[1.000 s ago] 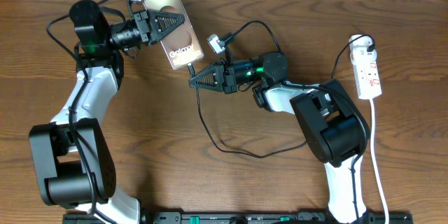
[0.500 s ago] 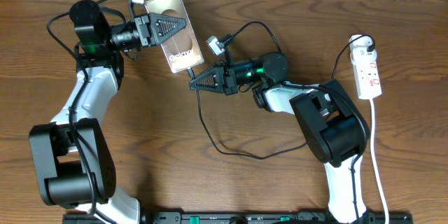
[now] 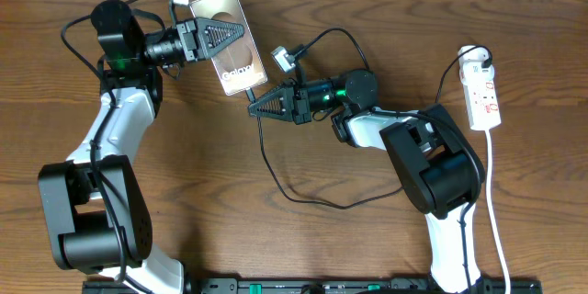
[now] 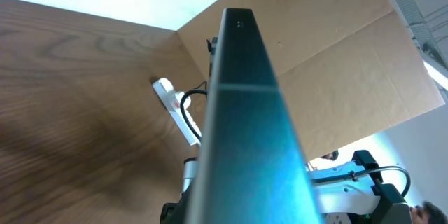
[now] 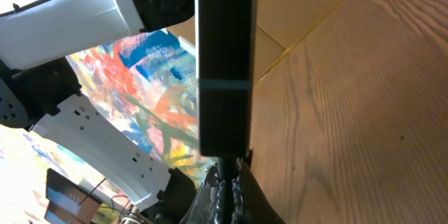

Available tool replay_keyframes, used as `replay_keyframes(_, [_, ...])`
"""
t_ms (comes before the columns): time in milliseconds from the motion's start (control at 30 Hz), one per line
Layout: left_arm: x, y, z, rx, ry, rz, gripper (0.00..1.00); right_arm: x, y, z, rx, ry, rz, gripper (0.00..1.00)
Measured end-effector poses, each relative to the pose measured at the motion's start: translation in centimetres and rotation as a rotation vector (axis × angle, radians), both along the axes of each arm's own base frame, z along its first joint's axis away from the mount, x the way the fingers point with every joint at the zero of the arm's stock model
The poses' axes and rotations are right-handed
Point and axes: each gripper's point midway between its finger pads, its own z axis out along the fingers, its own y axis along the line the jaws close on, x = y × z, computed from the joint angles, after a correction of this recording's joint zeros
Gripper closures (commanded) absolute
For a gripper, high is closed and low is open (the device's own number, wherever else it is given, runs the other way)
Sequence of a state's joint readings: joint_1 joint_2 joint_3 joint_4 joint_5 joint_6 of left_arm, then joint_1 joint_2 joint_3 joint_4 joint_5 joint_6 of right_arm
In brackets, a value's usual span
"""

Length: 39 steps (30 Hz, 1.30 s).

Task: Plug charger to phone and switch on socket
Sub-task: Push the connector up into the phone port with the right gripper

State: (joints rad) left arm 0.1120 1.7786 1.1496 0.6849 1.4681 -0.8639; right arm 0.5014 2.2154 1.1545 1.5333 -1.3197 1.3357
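A brown wooden table (image 3: 184, 165) carries a loop of thin black cable (image 3: 317, 203) near its middle and, well apart at the right edge, a white power strip (image 3: 483, 96) with its thick white cord (image 3: 493, 193) running toward the front

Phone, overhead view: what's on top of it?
One finger of the left gripper crosses the phone face, hiding that strip; lettering below shows. Underside and other finger: covered.

The phone (image 3: 231, 40) is held off the bench (image 3: 276, 257), toward its far left, gripped by the left tool (image 3: 230, 35), which reaches in from the left. The right tool (image 3: 254, 107) sits just at the phone's near end, pinching the charger (image 3: 261, 142) tip there. The charger loops toward the front, then right. The socket (image 3: 483, 95) lies along the right edge, well apart from the phone.
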Motion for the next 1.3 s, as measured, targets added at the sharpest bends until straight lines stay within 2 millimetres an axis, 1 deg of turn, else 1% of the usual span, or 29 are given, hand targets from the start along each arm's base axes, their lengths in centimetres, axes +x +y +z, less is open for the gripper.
replay_keyframes(267, [-0.1,0.0,-0.2,0.000,0.005,0.000,0.93,0.0,0.0,-0.1,0.001,-0.007,-0.001,0.99])
replay_keyframes(333, [-0.1,0.0,-0.2,0.000,0.005,0.000,0.93,0.0,0.0,-0.1,0.002,-0.008,-0.001,0.98])
replay_keyframes(400, [0.0,0.0,-0.2,0.000,0.005,0.002,0.92,0.0,0.0,-0.1,0.003,-0.008,-0.003,0.89])
replay_keyframes(467, [-0.4,-0.1,-0.5,-0.002,0.016,-0.015,0.93,0.9,0.1,0.4,0.026,-0.009,-0.049,0.74])
replay_keyframes(533, [-0.7,-0.3,-0.8,-0.004,0.028,-0.026,0.92,1.3,0.1,0.6,0.035,-0.004,-0.073,0.46])
replay_keyframes(600, [-0.9,-0.5,-1.0,-0.005,0.036,-0.037,0.93,1.7,0.1,0.7,0.044,-0.001,-0.095,0.28])
replay_keyframes(733, [-1.0,-0.6,-1.0,-0.005,0.036,-0.041,0.92,2.0,0.1,0.8,0.050,0.006,-0.109,0.01])
replay_keyframes(1000, [-0.9,-0.5,-1.0,-0.005,0.036,-0.035,0.92,1.9,0.0,0.8,0.049,-0.005,-0.105,0.01])
replay_keyframes(1067, [-0.7,-0.1,-1.0,-0.005,0.036,-0.026,0.92,1.8,-0.1,0.7,0.045,-0.008,-0.097,0.01])
replay_keyframes(1167, [-0.3,1.5,-1.0,-0.006,0.037,0.012,0.93,1.7,-0.4,0.5,0.034,-0.015,-0.079,0.01])
replay_keyframes(1200, [-0.2,2.4,-1.0,-0.008,0.039,0.030,0.93,1.8,-0.8,0.3,0.026,-0.018,-0.075,0.01])
replay_keyframes(1233, [0.1,4.0,-1.0,-0.010,0.044,0.061,0.93,2.1,-1.3,0.2,0.021,-0.020,-0.076,0.01])
replay_keyframes(1300, [0.4,6.9,-1.0,-0.018,0.062,0.119,0.93,3.4,-2.9,-0.2,-0.002,-0.004,-0.099,0.01])
